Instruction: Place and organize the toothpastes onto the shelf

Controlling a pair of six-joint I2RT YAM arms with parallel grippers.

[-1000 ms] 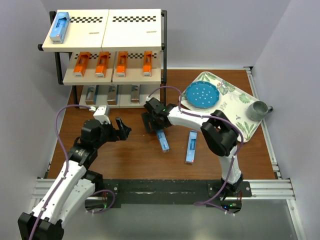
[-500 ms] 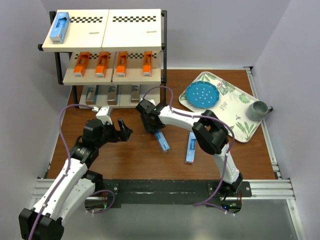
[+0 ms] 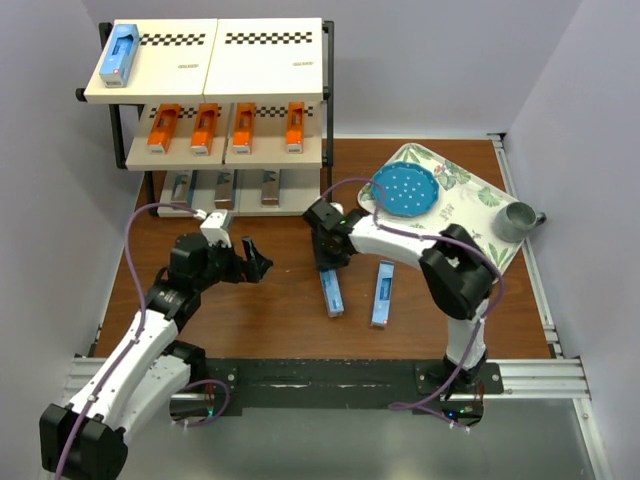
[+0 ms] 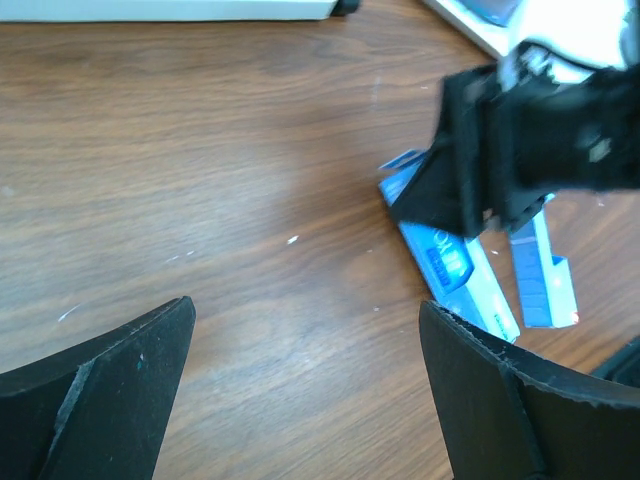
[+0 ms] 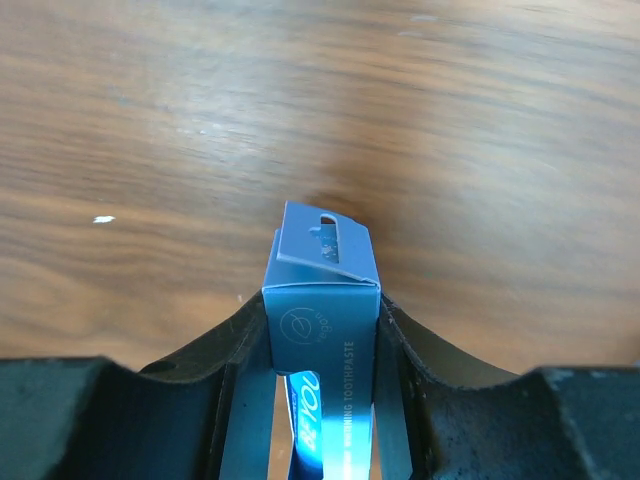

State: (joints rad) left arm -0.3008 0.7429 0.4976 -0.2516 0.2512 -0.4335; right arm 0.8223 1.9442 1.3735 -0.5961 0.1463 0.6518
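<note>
Rightward and a little nearer is where the right gripper (image 3: pixel 327 262) has shifted over the last second, and its jaws have closed from wide apart onto a light blue carton (image 3: pixel 332 292) of toothpaste. That carton has swung from a slant to lie nearly straight, its long side pointing toward the near edge of the table (image 3: pixel 260 320). The wrist view shows both fingers pressed against the carton's sides near its hanging-tab end, with the carton lying on the wood. A second light blue carton (image 3: pixel 381 294) lies just to its right, apart from it.

The left gripper (image 3: pixel 257 258) hangs over bare wood left of the held carton, jaws spread wide and holding nothing.

On the shelf (image 3: pixel 270 75), another blue carton (image 3: pixel 118 55) lies at the top tier's left end, four orange cartons (image 3: pixel 205 128) sit in a row on the middle tier, and three silver-grey cartons (image 3: pixel 224 188) on the bottom.
</note>
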